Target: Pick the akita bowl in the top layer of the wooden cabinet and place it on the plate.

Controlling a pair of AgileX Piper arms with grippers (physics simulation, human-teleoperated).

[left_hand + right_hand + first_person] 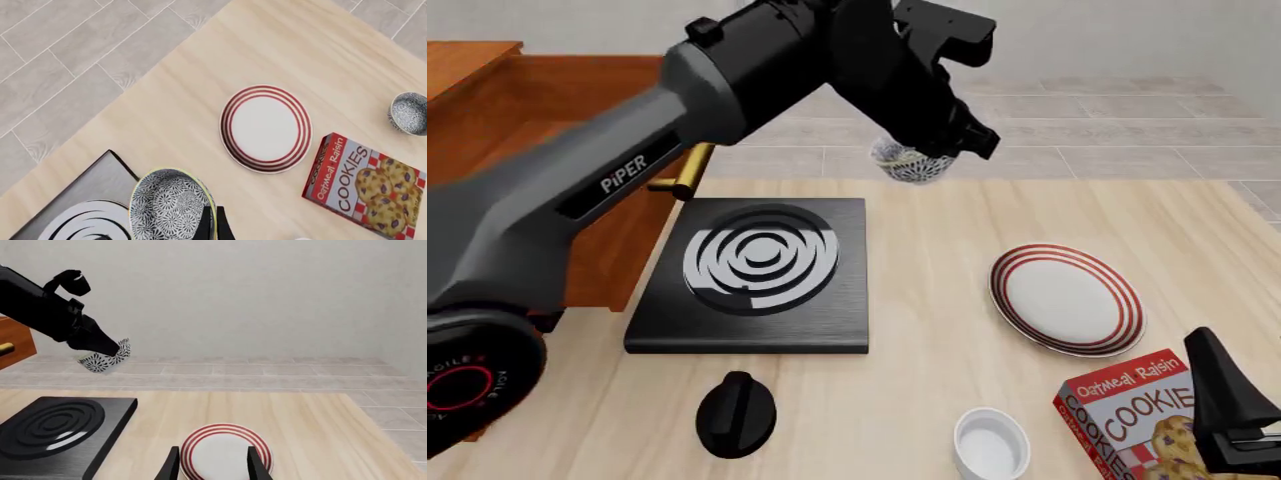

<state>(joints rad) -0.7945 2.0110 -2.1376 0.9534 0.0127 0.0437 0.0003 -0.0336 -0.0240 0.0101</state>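
I have the bowl (910, 162) clamped in my left gripper (941, 140), one finger (221, 223) inside the rim and the other outside, as the left wrist view shows. The bowl is lifted clear of the table (934, 300), hanging in the air above the far edge, past the stove's (754, 275) far right corner. From the right wrist view the bowl (105, 359) sits tilted, held high over the stove's far side.

The plate (1065, 298) lies flat on the table toward the right edge, well apart from the bowl and empty on its white centre. Just beside it, nearer the front edge, is a cookie box (1128, 415), and a plain white cup (990, 443) stands by the front edge left of the box. A black knob (735, 412) lies near the front edge in front of the stove.

The cabinet (521, 150) stands at the left edge, its brass handle (687, 168) showing behind my left arm.

My right gripper (212, 460) hangs low with its fingers apart and holding nothing, the plate framed between them in its own camera.

A second patterned bowl (408, 113) sits on the table near the box in the left wrist view.
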